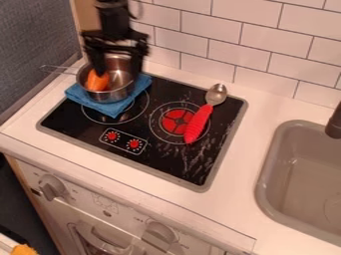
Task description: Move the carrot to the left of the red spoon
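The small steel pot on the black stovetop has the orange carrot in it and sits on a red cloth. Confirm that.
One correction: the camera view shows that the cloth is blue, not red. The small steel pot on the black stovetop does have the orange carrot in it.

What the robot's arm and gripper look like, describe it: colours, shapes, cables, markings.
The arm is black, its visible end a narrow, upright-looking block. The gripper is black too, with a wide, angular crosspiece and two dark fingers. A thin dark loop beside the arm may be a cable. Blur hides finer detail, and I can make out no markings.
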